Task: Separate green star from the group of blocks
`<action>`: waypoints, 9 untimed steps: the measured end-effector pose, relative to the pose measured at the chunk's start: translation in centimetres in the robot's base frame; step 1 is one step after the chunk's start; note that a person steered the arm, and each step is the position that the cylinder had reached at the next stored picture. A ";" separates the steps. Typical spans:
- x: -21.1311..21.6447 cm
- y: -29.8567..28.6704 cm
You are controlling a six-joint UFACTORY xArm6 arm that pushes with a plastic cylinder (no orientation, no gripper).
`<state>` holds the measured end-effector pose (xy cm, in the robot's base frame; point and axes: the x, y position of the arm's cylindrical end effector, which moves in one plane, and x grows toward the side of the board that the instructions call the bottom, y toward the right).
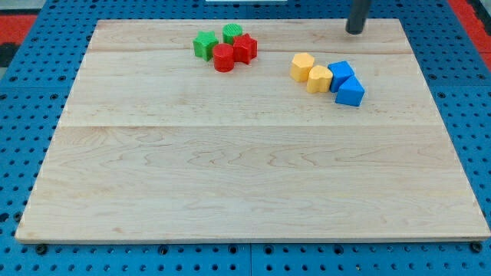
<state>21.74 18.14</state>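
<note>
Camera view showed my tip (pixel 355 31), a jawless rod, well right of the green star (pixel 205 45). The star touched the green block (pixel 232 33) and red cylinder (pixel 224 58); a careless push risked dragging them along.

No readable text, labels, brands, numbers or signs anywhere in camera view.

Below my tip (pixel 354 32) and slightly to the view's left, the left yellow block (pixel 303 66) and the right yellow block (pixel 319 78) touch. The upper blue block (pixel 341 74) and the lower blue block (pixel 350 92) adjoin them, almost straight below the tip. All four rest on the wooden board (pixel 230 176), which lies on a blue pegboard (pixel 15 115).
</note>
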 end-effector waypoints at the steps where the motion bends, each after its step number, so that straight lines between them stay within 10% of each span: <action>1: -1.7 -3.3; 9: 5.5 -28.0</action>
